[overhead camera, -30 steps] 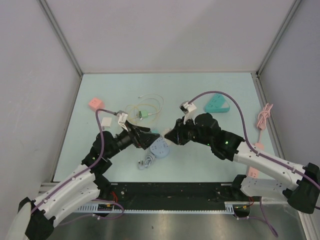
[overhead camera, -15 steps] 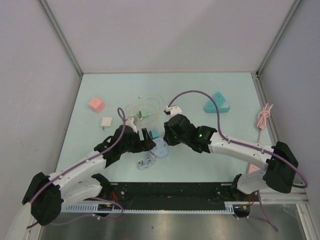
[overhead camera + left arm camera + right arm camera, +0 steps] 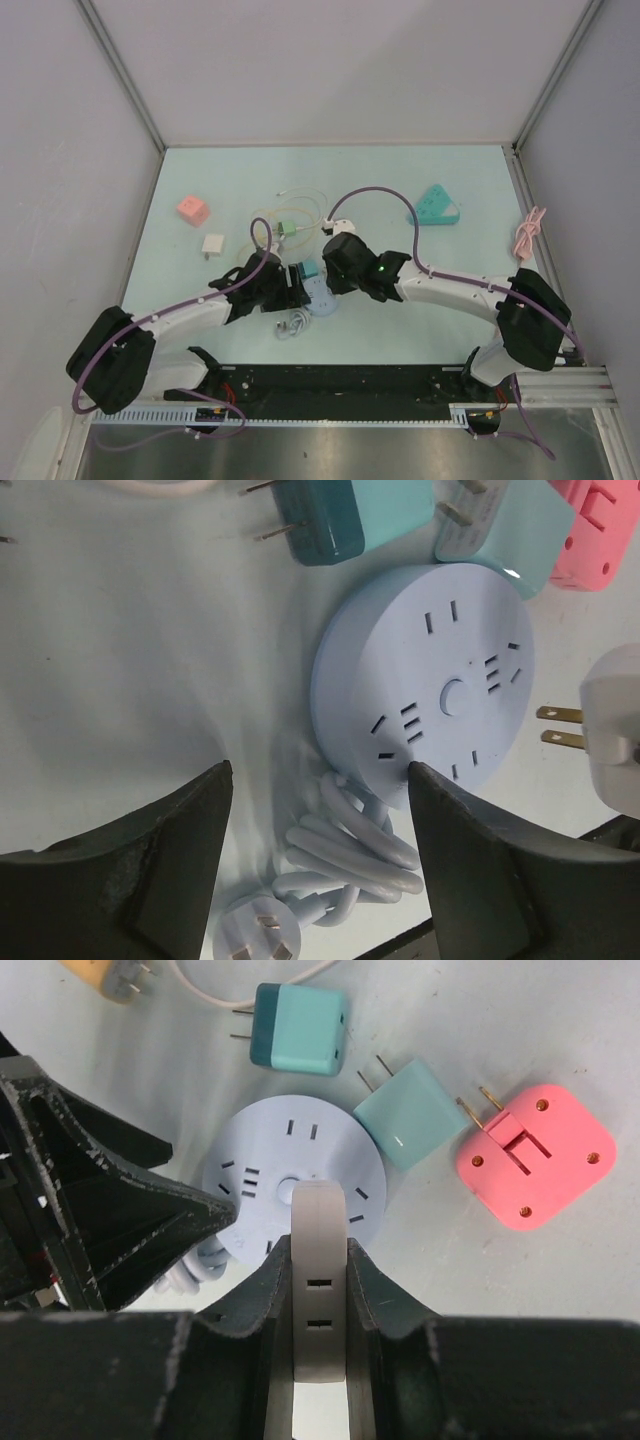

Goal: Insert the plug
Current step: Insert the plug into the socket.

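A round pale-blue socket (image 3: 322,297) lies flat on the table, with its white coiled cord (image 3: 345,865) beside it. My left gripper (image 3: 318,780) is open and low over the table. Its jaws straddle the cord and the socket's near rim (image 3: 400,770), one finger by that rim, the other apart on bare table. My right gripper (image 3: 320,1250) is shut on a white plug (image 3: 320,1290) held just over the socket (image 3: 290,1170). In the left wrist view that plug (image 3: 612,740) shows two prongs pointing at the socket's side. The overhead view has both grippers, left (image 3: 290,285) and right (image 3: 335,275), flanking the socket.
Right by the socket lie a two-tone teal plug (image 3: 298,1028), a light teal plug (image 3: 410,1112) and a pink adapter (image 3: 530,1155). Farther off are a pink cube (image 3: 192,209), a white cube (image 3: 213,244), a thin yellow cable (image 3: 288,215), a teal triangular strip (image 3: 435,205) and a pink cable (image 3: 528,235).
Both arms have come down onto the socket. The right gripper lowered the white plug over it. The left jaws have narrowed somewhat.
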Controlling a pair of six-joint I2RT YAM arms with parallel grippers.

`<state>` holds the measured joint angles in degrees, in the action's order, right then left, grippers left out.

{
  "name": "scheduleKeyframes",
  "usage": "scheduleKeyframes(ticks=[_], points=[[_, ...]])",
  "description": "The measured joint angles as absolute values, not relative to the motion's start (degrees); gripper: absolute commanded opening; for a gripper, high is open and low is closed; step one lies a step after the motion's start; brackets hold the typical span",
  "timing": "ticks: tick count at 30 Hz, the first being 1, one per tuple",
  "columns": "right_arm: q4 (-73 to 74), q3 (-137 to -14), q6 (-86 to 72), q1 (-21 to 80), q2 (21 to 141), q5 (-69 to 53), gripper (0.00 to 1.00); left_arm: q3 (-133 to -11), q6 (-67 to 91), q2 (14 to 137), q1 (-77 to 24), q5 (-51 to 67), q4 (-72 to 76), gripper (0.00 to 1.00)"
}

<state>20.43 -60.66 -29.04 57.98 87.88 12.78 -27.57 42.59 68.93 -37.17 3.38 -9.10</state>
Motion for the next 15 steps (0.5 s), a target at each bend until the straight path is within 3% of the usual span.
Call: scheduleKeyframes(ticks=[15], points=[[17.9,-60.7,-29.3,57.2,91.9,13.1,0.0,-28.3,43.6,71.7,-37.3,3.7,-7.0,0.73]])
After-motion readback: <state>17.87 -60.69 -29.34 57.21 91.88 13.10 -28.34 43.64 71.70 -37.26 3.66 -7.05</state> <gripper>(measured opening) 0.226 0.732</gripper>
